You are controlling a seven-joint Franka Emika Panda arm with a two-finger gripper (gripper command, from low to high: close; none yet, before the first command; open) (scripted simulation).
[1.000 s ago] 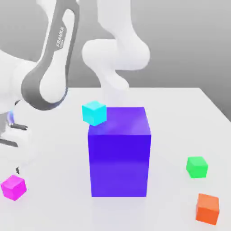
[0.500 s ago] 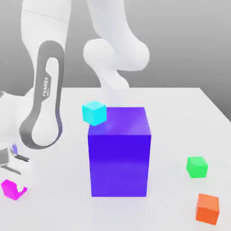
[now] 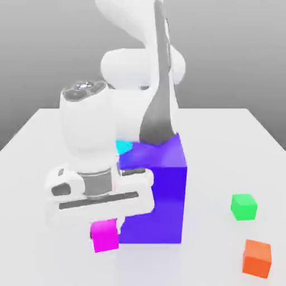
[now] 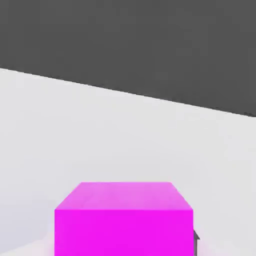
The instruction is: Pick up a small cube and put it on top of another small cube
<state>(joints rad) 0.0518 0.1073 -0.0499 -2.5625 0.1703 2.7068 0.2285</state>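
The small magenta cube (image 3: pixel 105 236) is hanging clamped in the gripper (image 3: pixel 106 232), its jaws squeezing it, just beside the big blue-violet block (image 3: pixel 159 195) on the exterior view's left. A cyan cube (image 3: pixel 123 147) is peeking out behind the arm. Green cube (image 3: pixel 244 206) and orange cube (image 3: pixel 257 256) are sitting on the white table (image 3: pixel 223 139), well apart from it

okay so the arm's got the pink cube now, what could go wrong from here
1. The pink cube hangs from the gripper right beside the blue block; swinging across could clip it.
2. The cyan cube sits mostly hidden behind the arm, so stacking there may be misjudged.
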